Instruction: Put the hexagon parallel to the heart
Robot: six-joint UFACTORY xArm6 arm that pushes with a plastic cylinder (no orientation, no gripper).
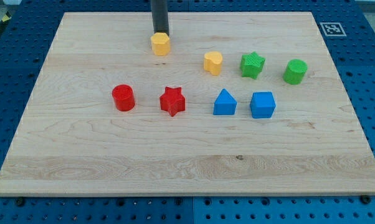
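Note:
The yellow hexagon (161,44) sits near the view's top, left of centre. The yellow heart (213,63) lies to its right and a little lower. My tip (161,33) stands just behind the hexagon's top edge, touching or nearly touching it. The rod rises out of the view's top.
A green star (252,65) and a green cylinder (294,71) lie right of the heart. A red cylinder (123,98), a red star (172,101), a blue triangular block (224,102) and a blue cube (262,104) form a lower row. The wooden board (175,168) lies on a blue pegboard.

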